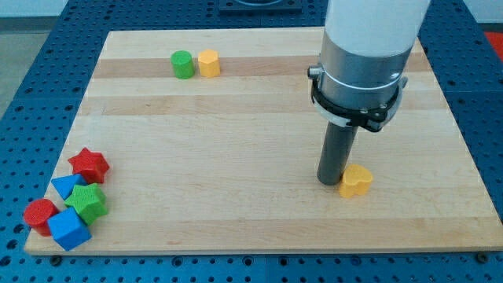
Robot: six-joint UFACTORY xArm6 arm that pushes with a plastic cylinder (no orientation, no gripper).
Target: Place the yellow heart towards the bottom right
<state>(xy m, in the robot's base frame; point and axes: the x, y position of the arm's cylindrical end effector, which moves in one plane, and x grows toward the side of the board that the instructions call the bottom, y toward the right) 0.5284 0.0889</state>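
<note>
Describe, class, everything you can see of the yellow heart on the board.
The yellow heart is a small, solid-looking block, matte like plastic, lying flat on the wooden board in the view's lower right part, short of the corner. Its lobes and point are hard to tell apart at this size. My tip stands right against its left side, seemingly touching. No other block is near it.

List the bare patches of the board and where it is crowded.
Bare: the wide middle between the green cylinder with the yellow hexagon and the bottom edge, and the bottom right corner beyond the yellow heart. My tip touches the heart's left side. Crowded: bottom left, where red star, blue triangle, green star, red cylinder and blue cube cluster.
</note>
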